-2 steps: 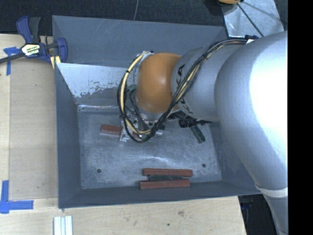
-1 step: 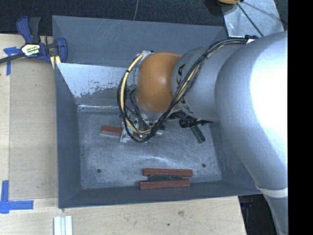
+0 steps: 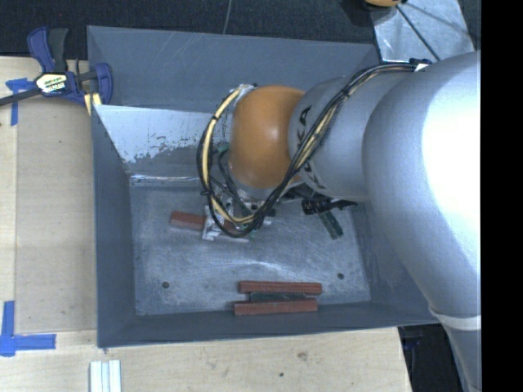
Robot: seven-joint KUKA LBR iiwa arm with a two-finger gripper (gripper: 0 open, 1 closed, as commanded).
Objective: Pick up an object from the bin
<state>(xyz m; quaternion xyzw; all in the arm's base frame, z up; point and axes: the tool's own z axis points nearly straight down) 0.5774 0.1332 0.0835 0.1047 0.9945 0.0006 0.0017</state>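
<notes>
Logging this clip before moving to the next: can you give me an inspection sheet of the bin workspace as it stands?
Surface: grey metal bin; floor scuffed, pale marks on the far wall.
Job's things: small brown block on the floor left of centre, just left of the end effector; contact cannot be told.
Clutter: two long brown sticks side by side along the near wall; a dark object under the arm.
End effector: low over the floor, below the orange wrist cover; open or shut cannot be told.
Cables: yellow and black, looping round the cover.
Surroundings: nothing seen.
</notes>
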